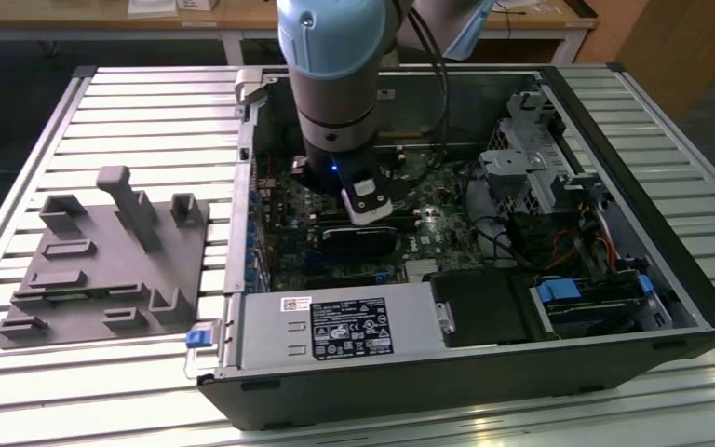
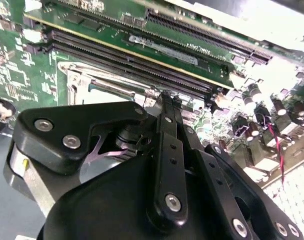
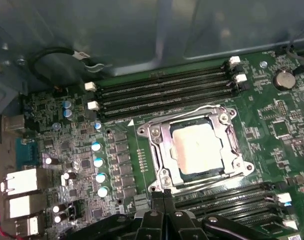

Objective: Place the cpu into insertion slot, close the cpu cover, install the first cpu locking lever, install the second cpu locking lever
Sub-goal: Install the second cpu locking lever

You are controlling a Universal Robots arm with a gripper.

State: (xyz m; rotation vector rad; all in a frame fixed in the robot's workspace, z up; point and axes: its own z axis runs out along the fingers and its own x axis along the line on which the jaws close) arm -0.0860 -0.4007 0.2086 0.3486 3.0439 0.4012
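In the first wrist view the cpu, a pale square chip, lies flat in the insertion slot on the green board. The cpu cover, a silvery frame, lies down around the chip. Thin metal lever rods run along the socket's two long sides, one of them close to my gripper. My gripper is shut just off that edge of the socket, with nothing visible between the fingers. The second wrist view shows the shut fingertips of the gripper beside the socket frame. In the exterior view the gripper hangs inside the open computer case.
Long black memory slots flank the socket on both sides. Capacitors stand beside it. A black finned card, a power supply and a drive cage crowd the case. A grey fixture plate lies on the slatted table.
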